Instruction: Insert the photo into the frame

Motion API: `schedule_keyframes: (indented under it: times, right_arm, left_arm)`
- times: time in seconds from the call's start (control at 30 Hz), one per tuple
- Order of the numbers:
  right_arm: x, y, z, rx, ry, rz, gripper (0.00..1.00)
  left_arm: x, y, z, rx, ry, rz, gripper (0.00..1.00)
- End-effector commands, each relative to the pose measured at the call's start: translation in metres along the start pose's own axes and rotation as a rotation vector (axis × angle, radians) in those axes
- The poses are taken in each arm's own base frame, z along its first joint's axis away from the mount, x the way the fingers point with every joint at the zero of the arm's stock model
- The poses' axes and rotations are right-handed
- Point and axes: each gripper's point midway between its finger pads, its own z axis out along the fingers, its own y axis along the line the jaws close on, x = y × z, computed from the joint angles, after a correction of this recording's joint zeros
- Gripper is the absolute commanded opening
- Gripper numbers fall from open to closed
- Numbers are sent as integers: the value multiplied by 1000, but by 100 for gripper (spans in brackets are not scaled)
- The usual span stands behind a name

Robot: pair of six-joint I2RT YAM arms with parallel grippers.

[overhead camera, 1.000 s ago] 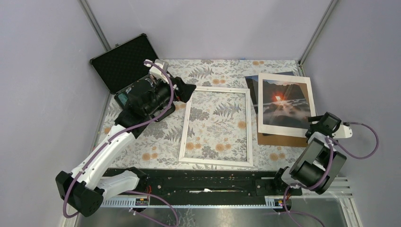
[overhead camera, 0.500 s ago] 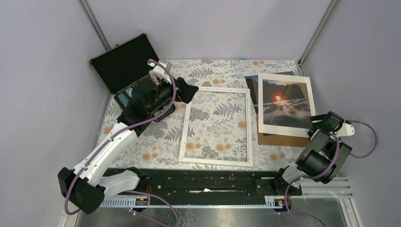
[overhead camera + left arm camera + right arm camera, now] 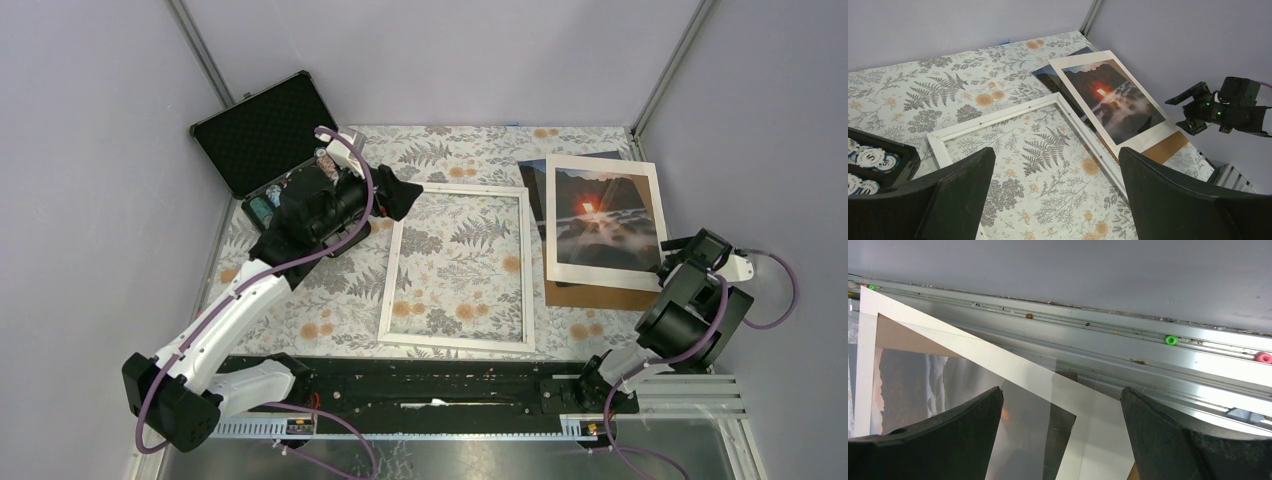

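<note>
Case: a black foam-lined case (image 3: 262, 130) is sitting well to the left of the frame, its lid standing open and chips (image 3: 868, 160) showing in the tray.
Left gripper: the left gripper (image 3: 398, 196) is hovering over the frame's far left corner, jaws spread wide and carrying nothing.
Frame: the frame (image 3: 455, 343) is lying flat on the floral cloth, which is showing through its middle; nothing is sitting inside it.
Frame handling: it is looking light but stiff, and its thin rails are probably inclined to skid if nudged, so steadying one rail seems wise.
Photo: the photo (image 3: 603, 215) is lying just right of the frame, picture side up, its left edge running close beside the frame's right rail.
Underlay: the photo is resting on a brown board (image 3: 590, 295), which is peeking out at the near edge, and a darker print (image 3: 532, 185) is showing at the far left corner.
Photo handling: it is likely thin, light, bendy and slick-faced, prone to creasing or smudging; a pinch on the white border is looking safer than one on the picture.
Hold point: the near right corner, farthest from the frame, is looking the easiest to reach.
Right gripper: the right gripper (image 3: 1180, 114) is hanging just beyond that corner, jaws wide apart and gripping nothing, with the photo's edge lying between and below them in the wrist view.
</note>
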Motion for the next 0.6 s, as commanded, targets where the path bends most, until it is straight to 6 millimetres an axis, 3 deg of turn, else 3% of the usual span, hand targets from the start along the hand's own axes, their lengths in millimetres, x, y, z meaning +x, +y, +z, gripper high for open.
schedule_keyframes:
  times: [0.0,0.27,0.47,0.57]
  right_arm:
    - [-4,12,9,-26,26,-18,96]
    - [7,28,18,-116,95,-18,97]
    - [22,38,17,-210,137,13,94]
    - [20,42,12,-249,120,9,93]
  left_arm:
    - [-9,-9,1,36,-36,5,99]
    - [-8,-9,2,37,-33,4,99]
    - [-5,-10,3,35,-27,8,99]
    - [-1,-12,5,45,-15,5,99]
